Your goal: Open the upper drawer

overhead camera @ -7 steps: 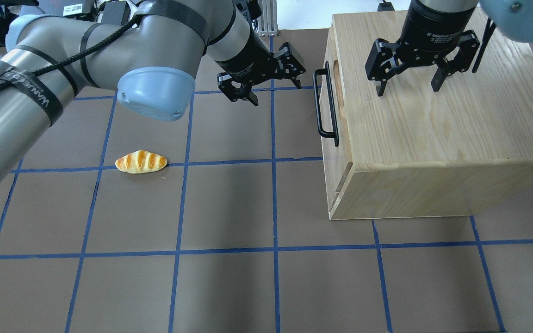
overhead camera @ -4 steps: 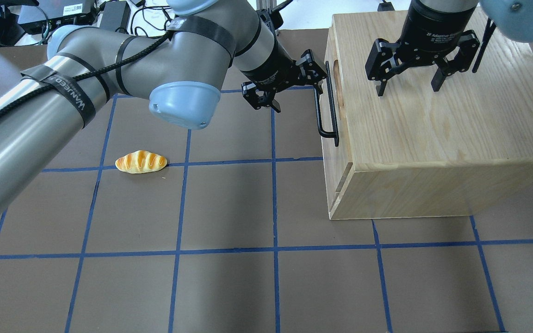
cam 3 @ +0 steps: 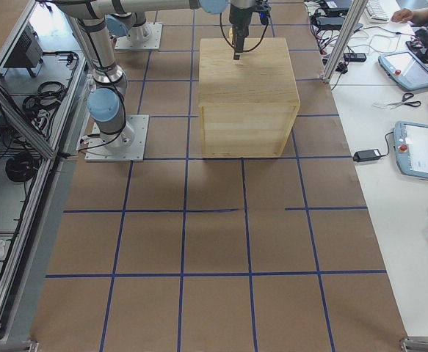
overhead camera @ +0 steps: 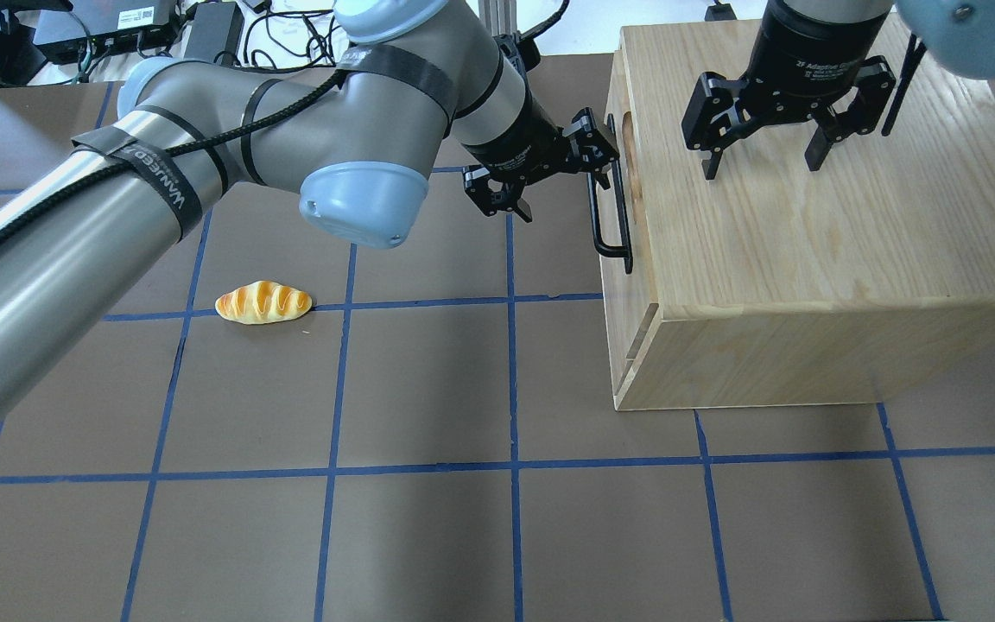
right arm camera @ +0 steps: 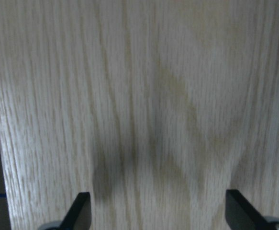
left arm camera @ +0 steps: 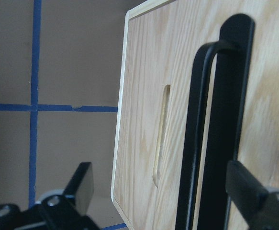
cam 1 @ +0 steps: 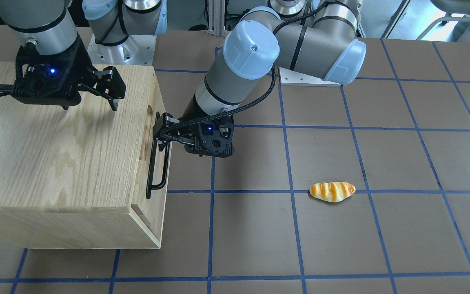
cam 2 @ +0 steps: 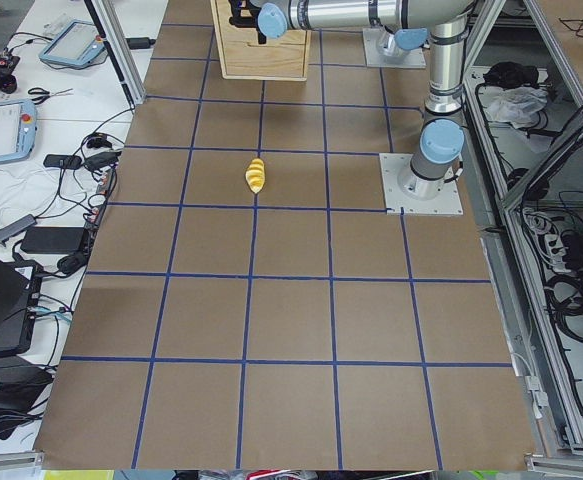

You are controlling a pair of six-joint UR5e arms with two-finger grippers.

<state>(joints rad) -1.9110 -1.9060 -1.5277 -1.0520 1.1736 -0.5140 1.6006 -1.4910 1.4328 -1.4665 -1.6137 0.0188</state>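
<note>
Left arm (overhead camera: 428, 95) has stretched forward, gripper tilted steeply down, jaws spread wide astride the black handle (left arm camera: 225, 120) of the upper drawer (left arm camera: 144, 96).

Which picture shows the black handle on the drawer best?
The left wrist view: the black handle is huge there, between the left gripper's open fingers. Overhead and front-facing views show it small, one end behind that gripper. Side views: too far or hidden.

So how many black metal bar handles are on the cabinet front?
1: a long black metal bar handle on the pale-wood upper drawer front, straddled by the open left gripper. Lower down is foreshortened; another may be hidden.
</note>
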